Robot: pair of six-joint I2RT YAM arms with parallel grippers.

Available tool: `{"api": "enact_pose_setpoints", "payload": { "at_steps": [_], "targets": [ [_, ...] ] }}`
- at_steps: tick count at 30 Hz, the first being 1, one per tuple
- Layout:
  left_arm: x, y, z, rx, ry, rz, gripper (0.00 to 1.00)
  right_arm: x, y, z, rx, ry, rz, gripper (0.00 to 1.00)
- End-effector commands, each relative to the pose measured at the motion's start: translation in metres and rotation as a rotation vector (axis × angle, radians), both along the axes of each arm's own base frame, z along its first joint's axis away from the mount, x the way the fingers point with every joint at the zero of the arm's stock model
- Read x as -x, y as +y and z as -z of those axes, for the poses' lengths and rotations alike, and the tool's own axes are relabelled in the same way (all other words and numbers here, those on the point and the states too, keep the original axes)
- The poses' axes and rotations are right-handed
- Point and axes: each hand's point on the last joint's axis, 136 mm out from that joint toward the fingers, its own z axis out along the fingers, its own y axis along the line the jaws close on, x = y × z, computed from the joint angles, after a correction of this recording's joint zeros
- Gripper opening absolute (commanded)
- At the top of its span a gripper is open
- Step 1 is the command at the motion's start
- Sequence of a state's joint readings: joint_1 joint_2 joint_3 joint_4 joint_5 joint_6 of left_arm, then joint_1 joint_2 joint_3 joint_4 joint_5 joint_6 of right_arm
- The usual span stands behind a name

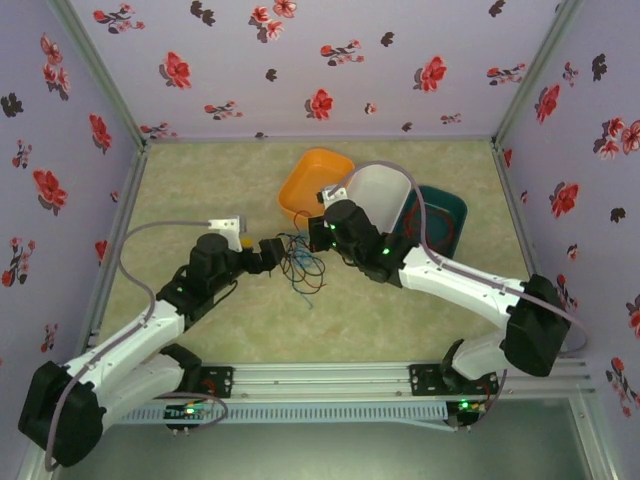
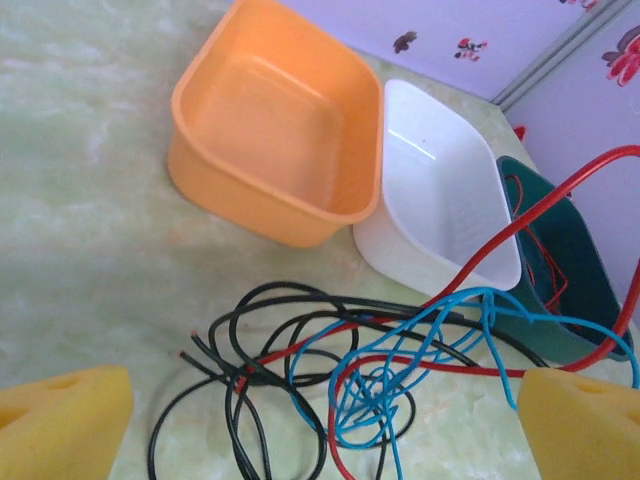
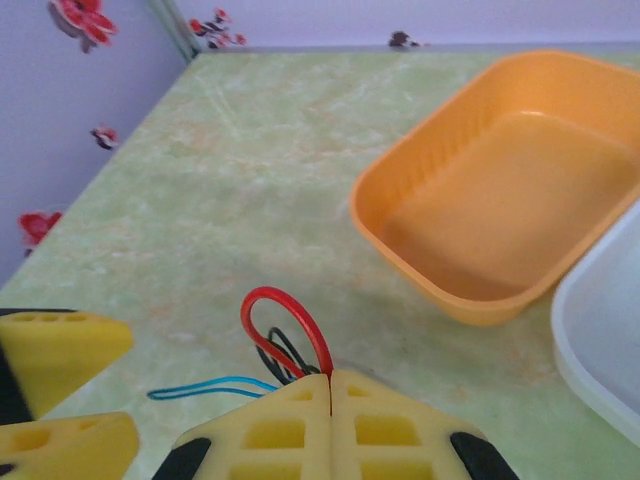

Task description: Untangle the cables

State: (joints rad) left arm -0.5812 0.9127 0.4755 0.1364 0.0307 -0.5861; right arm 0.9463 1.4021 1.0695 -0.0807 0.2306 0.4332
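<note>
On the left, the left end effector (image 1: 270, 252) stands wide, gripping nothing, just beside the cables (image 2: 370, 380) heaped on the worktop (image 2: 90, 250): black, blue and red all knotted together. Over to the right end effector (image 3: 330, 400), pads pinched together on a loop of the red cable (image 3: 285, 300). Here's the danger, I'd say: with nothing pinning the heap, a pull on that red could drag the whole lot along, or cinch the blue snarl tighter. At the back, orange tub (image 2: 250, 200) empty, white tub (image 2: 400, 250) empty, green tub (image 2: 590, 290) with some red cable lying in it.
</note>
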Motion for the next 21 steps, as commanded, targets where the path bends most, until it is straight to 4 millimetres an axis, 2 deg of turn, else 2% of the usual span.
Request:
{"api": "enact_pose_setpoints", "payload": {
  "at_steps": [1, 8, 13, 16, 21],
  "targets": [
    [-0.005, -0.001, -0.006, -0.085, -0.072, 0.039, 1.00, 0.009, 0.011, -0.031, -0.066, -0.074, -0.066, 0.00],
    [-0.016, -0.011, 0.004, -0.220, -0.077, 0.115, 1.00, 0.018, 0.021, -0.040, -0.088, -0.081, -0.124, 0.00],
    [-0.021, -0.022, -0.010, -0.158, -0.106, 0.131, 1.00, 0.022, 0.028, -0.041, -0.075, -0.075, -0.148, 0.00],
    [-0.022, -0.028, -0.019, -0.100, -0.128, 0.138, 0.99, 0.022, 0.028, -0.034, -0.050, -0.057, -0.145, 0.00],
    [-0.024, -0.035, -0.023, -0.068, -0.144, 0.162, 0.84, 0.024, 0.031, -0.024, -0.031, -0.022, -0.157, 0.00]
  ]
}}
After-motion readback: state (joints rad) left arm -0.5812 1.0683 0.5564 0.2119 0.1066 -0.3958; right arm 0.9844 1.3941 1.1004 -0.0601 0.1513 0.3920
